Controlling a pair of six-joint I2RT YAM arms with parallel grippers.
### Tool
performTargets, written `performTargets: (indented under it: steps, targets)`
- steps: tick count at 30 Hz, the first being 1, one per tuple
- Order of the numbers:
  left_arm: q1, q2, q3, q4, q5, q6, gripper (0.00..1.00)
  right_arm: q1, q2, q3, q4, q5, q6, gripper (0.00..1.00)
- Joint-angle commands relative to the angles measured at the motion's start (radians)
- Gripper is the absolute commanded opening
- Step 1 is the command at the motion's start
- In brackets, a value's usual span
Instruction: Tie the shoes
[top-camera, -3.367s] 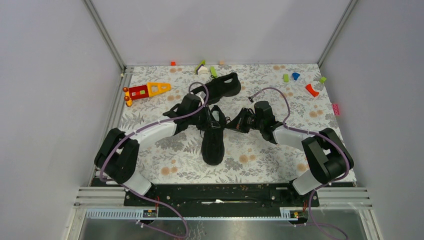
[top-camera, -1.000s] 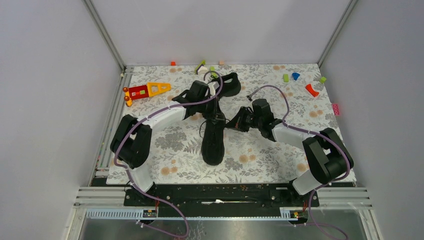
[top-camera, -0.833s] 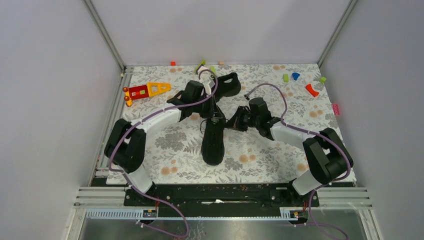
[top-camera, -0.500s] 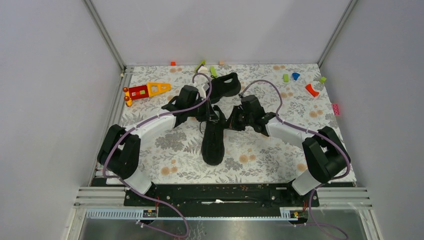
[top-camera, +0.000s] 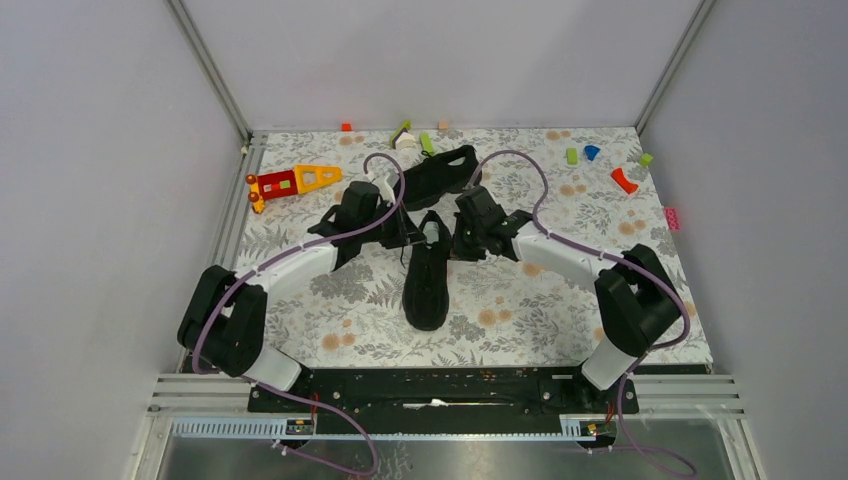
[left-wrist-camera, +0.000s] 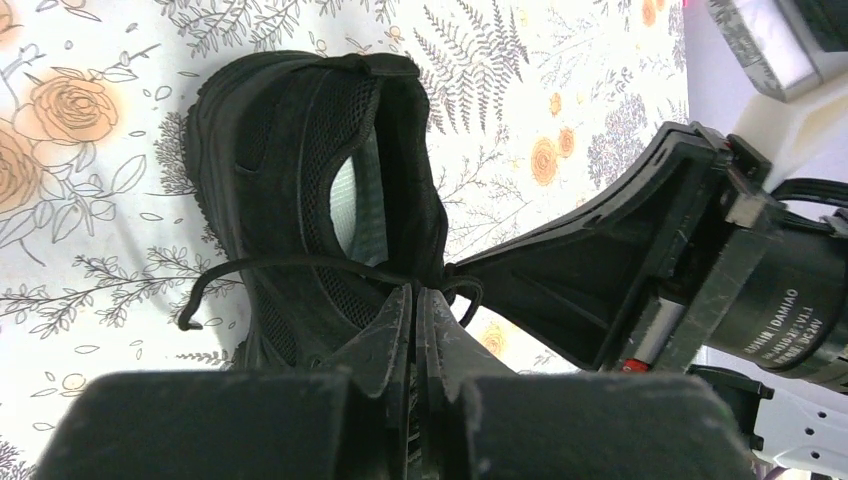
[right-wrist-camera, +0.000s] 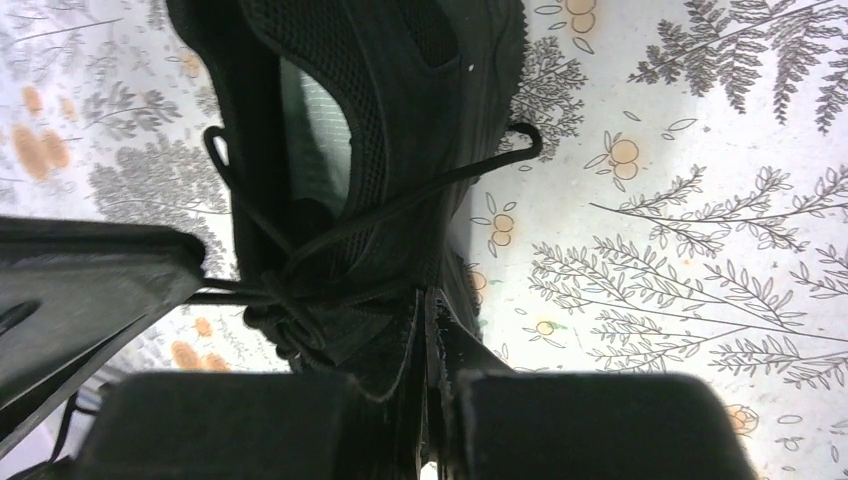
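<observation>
The left arm reaches from its base at the near left corner, bent at the elbow, up and inward across the flowered table (top-camera: 530, 305). The right arm mirrors it from the near right, so the two wrists face each other over the heel end of one shoe (top-camera: 426, 285). That shoe stands upright in the middle of the table, its long axis running near to far, toe toward the arm bases and opening toward the back. The left claw (left-wrist-camera: 414, 296) has its fingers pressed together just above the crossed laces (right-wrist-camera: 300, 275), and a taut strand runs to its tip. The right claw (right-wrist-camera: 425, 298) is likewise closed, its tip against the shoe's side; whether either pinches a strand cannot be told. The second shoe (top-camera: 443, 168) lies farther back, its long axis slanting left to right.
</observation>
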Motion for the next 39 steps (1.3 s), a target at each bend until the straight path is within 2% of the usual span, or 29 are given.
performTargets:
  steps: [1, 10, 19, 24, 29, 33, 37, 39]
  targets:
    - [0.020, -0.068, -0.027, 0.077, -0.035, -0.007, 0.00, 0.029, 0.049, 0.094, -0.147, 0.131, -0.014, 0.00]
    - [0.064, -0.125, -0.111, 0.120, -0.061, -0.019, 0.00, 0.062, 0.105, 0.203, -0.302, 0.262, -0.016, 0.00]
    - [0.091, -0.170, -0.191, 0.170, -0.082, -0.024, 0.00, 0.066, 0.113, 0.219, -0.351, 0.344, 0.017, 0.00]
    - [0.092, -0.163, -0.200, 0.211, -0.039, -0.021, 0.00, 0.073, 0.126, 0.252, -0.389, 0.374, 0.022, 0.00]
    - [0.091, -0.165, -0.201, 0.266, 0.015, -0.037, 0.00, 0.074, 0.029, 0.148, -0.238, 0.342, -0.017, 0.00]
    - [0.088, -0.184, -0.202, 0.296, 0.048, -0.051, 0.00, 0.073, -0.071, 0.025, -0.072, 0.289, -0.044, 0.09]
    - [0.071, -0.209, -0.217, 0.310, 0.048, -0.047, 0.00, 0.071, -0.189, -0.113, 0.113, 0.263, -0.039, 0.30]
    - [0.066, -0.207, -0.224, 0.317, 0.050, -0.047, 0.00, 0.070, -0.234, -0.176, 0.185, 0.255, -0.031, 0.32]
